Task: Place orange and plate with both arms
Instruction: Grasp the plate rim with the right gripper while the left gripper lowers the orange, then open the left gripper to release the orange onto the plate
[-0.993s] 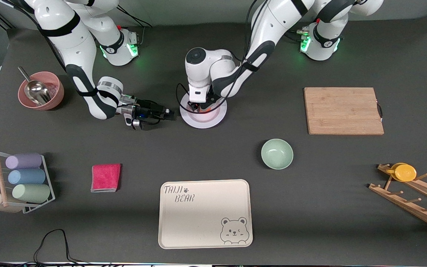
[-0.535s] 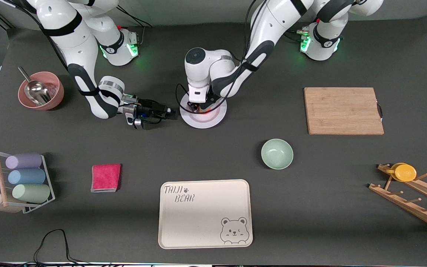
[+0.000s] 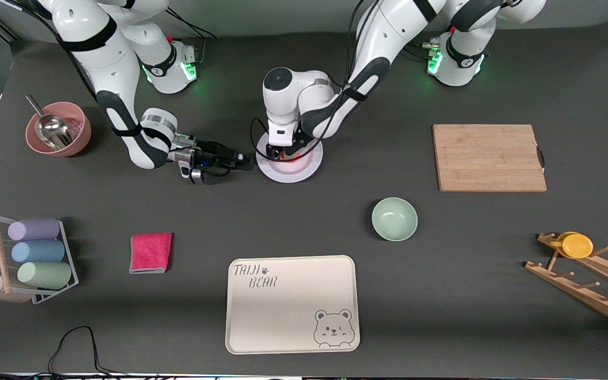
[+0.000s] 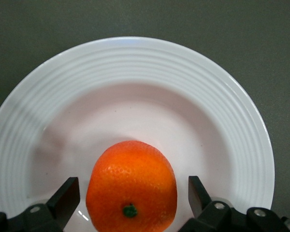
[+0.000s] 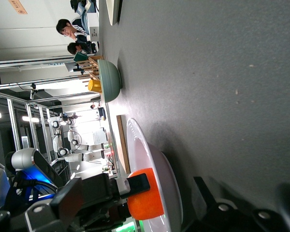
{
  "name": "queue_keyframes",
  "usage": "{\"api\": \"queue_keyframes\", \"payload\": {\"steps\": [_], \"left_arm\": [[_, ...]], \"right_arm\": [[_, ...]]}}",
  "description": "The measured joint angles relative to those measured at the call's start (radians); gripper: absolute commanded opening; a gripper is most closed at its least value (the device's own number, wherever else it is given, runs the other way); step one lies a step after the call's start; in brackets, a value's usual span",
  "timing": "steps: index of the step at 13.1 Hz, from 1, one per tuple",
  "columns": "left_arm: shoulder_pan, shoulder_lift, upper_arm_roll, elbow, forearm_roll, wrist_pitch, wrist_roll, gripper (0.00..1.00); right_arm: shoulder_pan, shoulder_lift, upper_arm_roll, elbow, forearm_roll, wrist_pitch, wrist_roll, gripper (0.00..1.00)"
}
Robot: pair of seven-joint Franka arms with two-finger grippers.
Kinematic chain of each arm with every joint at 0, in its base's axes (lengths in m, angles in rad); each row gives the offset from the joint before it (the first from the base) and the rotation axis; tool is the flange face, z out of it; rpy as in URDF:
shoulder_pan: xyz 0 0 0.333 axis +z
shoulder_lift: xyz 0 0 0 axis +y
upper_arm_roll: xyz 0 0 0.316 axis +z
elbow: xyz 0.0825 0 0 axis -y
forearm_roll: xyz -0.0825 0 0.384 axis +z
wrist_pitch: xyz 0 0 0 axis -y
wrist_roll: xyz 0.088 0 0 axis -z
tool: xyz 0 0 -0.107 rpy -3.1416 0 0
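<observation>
The orange (image 4: 131, 187) sits in the well of the plate (image 3: 304, 168), which rests on the surface toward the edge where the robots' bases stand, about midway between its two ends. The left gripper (image 4: 130, 193) is down over the plate, its jaws spread to either side of the orange with a gap on each flank. The right gripper (image 3: 241, 160) lies low just beside the plate's rim toward the right arm's end; its jaws are spread.

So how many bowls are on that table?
2. A pink bowl holding a metal scoop sits at the right arm's end. A green bowl sits nearer the front camera than the plate, toward the left arm's end.
</observation>
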Motion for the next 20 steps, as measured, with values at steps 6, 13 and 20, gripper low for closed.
{"api": "queue_keyframes", "payload": {"steps": [6,13,20], "left_arm": [[-0.003,0.000,0.000,0.001,0.001,0.000,0.000,1.00],[0.000,-0.001,0.034,0.065,0.012,-0.017,0.023,1.00],[0.028,-0.074,0.035,0.090,0.012,-0.197,0.178,1.00]], "right_arm": [[0.000,0.000,0.000,0.000,0.000,0.000,0.000,1.00],[0.000,0.000,0.000,0.000,0.000,0.000,0.000,1.00],[0.013,0.000,-0.001,-0.002,0.020,0.000,0.000,1.00]]}}
